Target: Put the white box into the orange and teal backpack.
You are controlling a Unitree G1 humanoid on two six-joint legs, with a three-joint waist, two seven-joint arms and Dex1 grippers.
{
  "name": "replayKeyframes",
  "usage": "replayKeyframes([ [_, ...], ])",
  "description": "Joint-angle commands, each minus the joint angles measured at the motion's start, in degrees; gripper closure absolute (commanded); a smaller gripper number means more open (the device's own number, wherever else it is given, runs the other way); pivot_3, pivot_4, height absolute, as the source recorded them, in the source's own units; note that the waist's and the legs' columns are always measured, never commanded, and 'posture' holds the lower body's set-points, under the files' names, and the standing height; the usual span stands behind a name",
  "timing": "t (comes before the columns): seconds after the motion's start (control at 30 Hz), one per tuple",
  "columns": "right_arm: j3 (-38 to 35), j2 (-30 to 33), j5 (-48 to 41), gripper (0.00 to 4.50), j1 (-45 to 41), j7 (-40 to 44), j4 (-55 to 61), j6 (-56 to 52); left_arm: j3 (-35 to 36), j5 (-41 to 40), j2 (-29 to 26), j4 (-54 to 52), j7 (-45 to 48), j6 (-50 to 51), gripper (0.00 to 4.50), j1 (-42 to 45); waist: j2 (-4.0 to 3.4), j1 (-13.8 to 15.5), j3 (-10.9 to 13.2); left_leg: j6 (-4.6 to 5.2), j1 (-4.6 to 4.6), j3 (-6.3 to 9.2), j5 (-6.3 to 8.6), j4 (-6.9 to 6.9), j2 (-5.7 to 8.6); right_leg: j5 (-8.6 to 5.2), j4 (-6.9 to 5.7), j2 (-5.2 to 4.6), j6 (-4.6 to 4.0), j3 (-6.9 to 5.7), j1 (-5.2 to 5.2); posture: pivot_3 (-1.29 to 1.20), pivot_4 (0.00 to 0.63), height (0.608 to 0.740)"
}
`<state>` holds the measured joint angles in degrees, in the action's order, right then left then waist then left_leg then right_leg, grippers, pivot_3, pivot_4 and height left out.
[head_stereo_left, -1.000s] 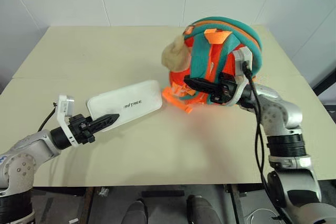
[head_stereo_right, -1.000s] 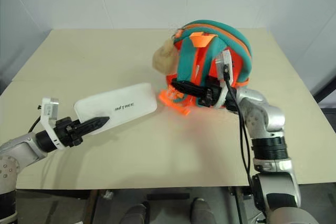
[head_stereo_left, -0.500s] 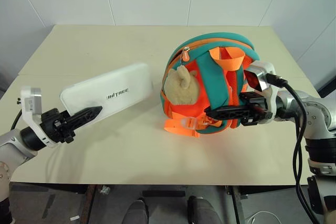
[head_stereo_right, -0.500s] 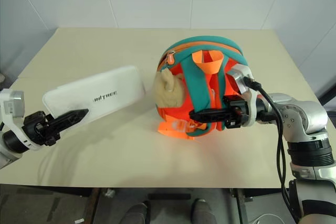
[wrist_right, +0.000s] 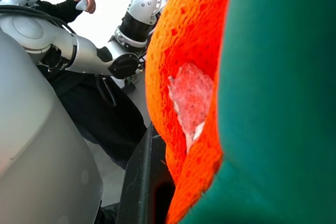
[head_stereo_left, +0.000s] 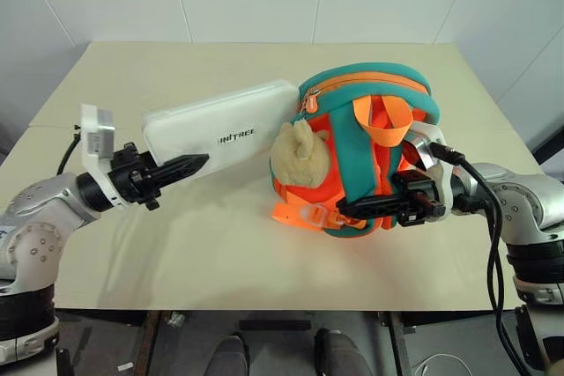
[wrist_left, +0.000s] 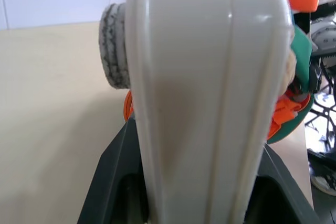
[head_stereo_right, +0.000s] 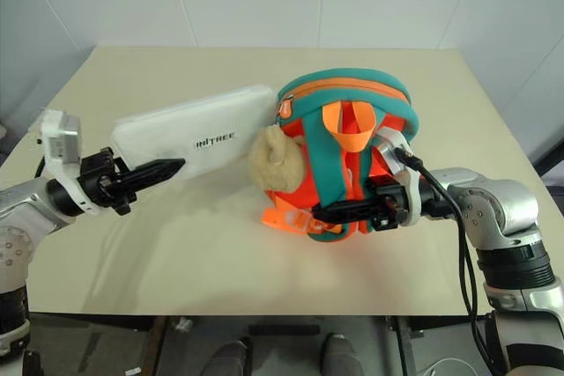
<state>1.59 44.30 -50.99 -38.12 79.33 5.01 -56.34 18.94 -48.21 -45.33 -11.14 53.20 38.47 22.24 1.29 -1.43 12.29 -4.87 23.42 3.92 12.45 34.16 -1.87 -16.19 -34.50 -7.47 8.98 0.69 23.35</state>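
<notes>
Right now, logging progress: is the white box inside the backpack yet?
Out. The white box, held by the left gripper, just meets the backpack.

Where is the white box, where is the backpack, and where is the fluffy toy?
white box (head_stereo_left: 225, 121): left eye view, on its flat top.
backpack (head_stereo_left: 352, 99): left eye view, on its teal trim.
toy (head_stereo_left: 295, 158): left eye view, on its tan body.

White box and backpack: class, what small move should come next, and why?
Probably ease the white box on toward the zipper at the backpack top: the left gripper holds it off the table, its far end beside the bag, which the right gripper grips.
</notes>
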Motion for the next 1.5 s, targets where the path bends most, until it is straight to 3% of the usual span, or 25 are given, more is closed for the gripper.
replayKeyframes([
  [0.03, -1.87, -0.03, -1.93, 4.33, 0.41, -0.5, 3.08, -0.41, -3.22, 3.83, -2.35, 0.94, 5.44, -3.93, 3.12, 1.93, 0.0, 0.01, 0.0, 0.0, 0.0, 0.0, 0.0, 0.0, 0.0, 0.0, 0.0, 0.0, 0.0, 0.0, 0.0, 0.0, 0.15, 0.74],
  [0.27, -2.21, -0.61, -2.34, 4.33, 0.65, -1.99, 3.52, -0.19, -9.79, 13.27, -5.14, 8.12, 12.92, -12.75, 3.12, 7.87, 0.0, 0.16, 0.0, 0.0, 0.0, 0.0, 0.0, 0.01, 0.0, 0.0, -0.02, 0.0, 0.0, 0.0, -0.01, 0.0, 0.15, 0.74],
  [0.4, -1.27, -1.2, -1.82, 4.33, -0.06, -1.77, 2.86, 0.16, -19.91, 21.81, -3.86, 16.73, 20.44, -19.2, 3.12, 19.14, 0.01, 0.7, -0.01, -0.01, 0.01, 0.0, -0.01, 0.07, 0.0, 0.02, -0.07, 0.02, 0.03, -0.01, 0.0, 0.0, 0.15, 0.74],
  [0.6, -0.23, -2.38, -0.99, 4.33, -1.52, -1.26, 1.81, 0.81, -27.93, 29.77, 3.94, 28.49, 23.35, -24.04, 3.12, 33.39, 0.01, 1.33, -0.01, -0.01, 0.05, 0.0, -0.01, 0.18, 0.0, 0.03, -0.16, 0.03, 0.06, -0.01, 0.0, 0.0, 0.15, 0.74],
  [0.7, 0.08, -3.27, -0.61, 4.33, -1.66, -1.52, 1.79, 1.21, -34.09, 39.11, 9.73, 35.98, 17.79, -24.39, 3.12, 40.23, 0.02, 1.37, 0.0, -0.01, 0.16, 0.01, -0.01, 0.39, 0.0, 0.01, -0.23, 0.03, 0.13, -0.01, 0.02, 0.0, 0.15, 0.74],
  [0.77, 0.18, -3.72, -0.35, 4.33, -1.4, -1.68, 2.05, 1.43, -35.59, 40.93, 13.8, 39.34, 16.66, -24.57, 3.12, 42.84, 0.03, 1.4, -0.01, 0.06, 0.23, 0.01, 0.03, 0.59, 0.01, 0.02, -0.27, 0.03, 0.21, 0.0, 0.0, 0.0, 0.15, 0.74],
  [0.97, 0.02, -5.09, 0.06, 4.33, -0.71, -2.9, 2.7, 2.4, -36.74, 43.8, 22.26, 45.13, 15.33, -24.21, 3.12, 48.37, 0.03, 1.15, -0.01, 0.1, 0.35, 0.01, 0.06, 0.87, 0.03, 0.06, -0.43, 0.03, 0.29, 0.05, 0.08, 0.0, 0.15, 0.74],
  [1.1, -0.41, -5.46, -0.09, 4.33, -0.04, -3.84, 3.29, 2.69, -34.19, 42.82, 23.74, 45.6, 15.04, -22.24, 3.12, 48.58, 0.03, 1.19, -0.01, 0.1, 0.39, 0.03, 0.06, 0.96, 0.03, 0.07, -0.5, 0.03, 0.3, 0.05, 0.1, 0.0, 0.15, 0.74],
  [1.23, -0.76, -5.29, -0.44, 4.33, 0.76, -4.38, 3.63, 2.78, -31.27, 41.17, 22.84, 43.72, 14.74, -19.12, 1.79, 47.21, 0.03, 1.16, -0.01, 0.09, 0.41, 0.03, 0.06, 0.95, 0.03, 0.07, -0.5, 0.03, 0.31, 0.06, 0.13, 0.0, 0.15, 0.74],
  [1.43, -0.38, -5.24, 0.52, 4.33, 0.09, -4.19, 2.12, 3.66, -26.0, 36.11, 15.5, 37.34, 23.17, -22.71, 0.02, 42.44, 0.02, 0.54, -0.01, 0.06, 0.43, 0.03, 0.04, 0.93, 0.03, 0.07, -0.54, 0.03, 0.3, 0.07, 0.19, 0.0, 0.15, 0.74],
  [1.5, -0.1, -5.4, 1.2, 4.33, -0.54, -3.99, 1.19, 4.22, -24.35, 35.11, 13.13, 36.93, 24.53, -24.38, 0.02, 41.88, 0.02, 0.52, -0.01, 0.05, 0.43, 0.03, 0.03, 0.94, 0.03, 0.07, -0.54, 0.03, 0.3, 0.07, 0.19, 0.0, 0.15, 0.74],
])
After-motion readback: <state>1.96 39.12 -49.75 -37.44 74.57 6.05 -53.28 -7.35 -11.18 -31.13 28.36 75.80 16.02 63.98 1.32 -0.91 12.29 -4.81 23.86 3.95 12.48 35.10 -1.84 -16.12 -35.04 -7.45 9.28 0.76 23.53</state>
